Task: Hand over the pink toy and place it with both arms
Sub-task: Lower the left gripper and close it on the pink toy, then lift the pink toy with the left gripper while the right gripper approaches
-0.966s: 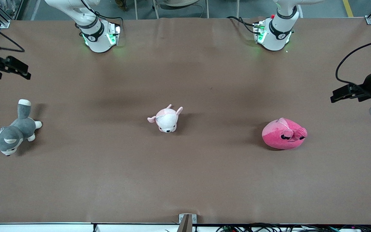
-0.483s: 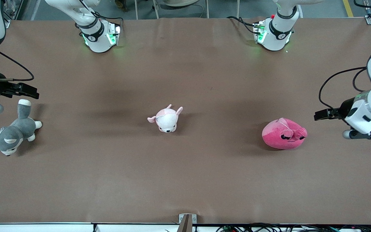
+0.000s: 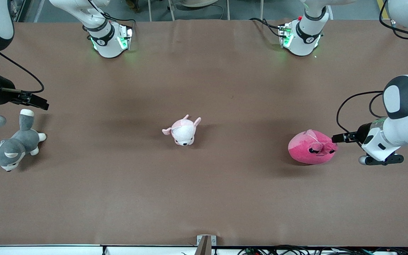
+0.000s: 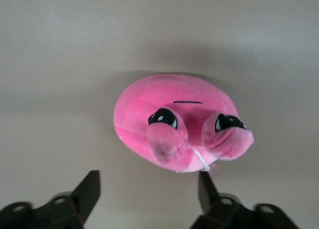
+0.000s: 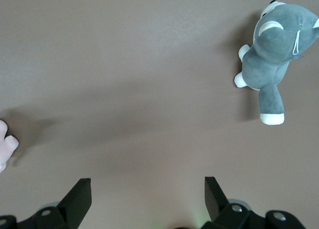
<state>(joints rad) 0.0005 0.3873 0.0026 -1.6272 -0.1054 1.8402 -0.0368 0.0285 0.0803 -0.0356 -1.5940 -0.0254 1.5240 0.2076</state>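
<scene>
The pink toy, a round hot-pink plush with dark sleepy eyes, lies on the brown table toward the left arm's end. My left gripper is open and empty, its tips still well above the toy. The left wrist view shows the toy ahead of the open left gripper. My right gripper is open and empty over the table at the right arm's end, above the grey dog's tail. In the right wrist view the open right gripper frames bare table.
A grey-and-white dog plush lies at the right arm's end, also in the right wrist view. A pale pink-and-white puppy plush lies mid-table. The arm bases stand along the table's edge farthest from the front camera.
My left arm has swung down and in toward the pink toy, its gripper still well above it. My right gripper has moved lower and inward, over the grey dog's tail. The toys have not moved.
</scene>
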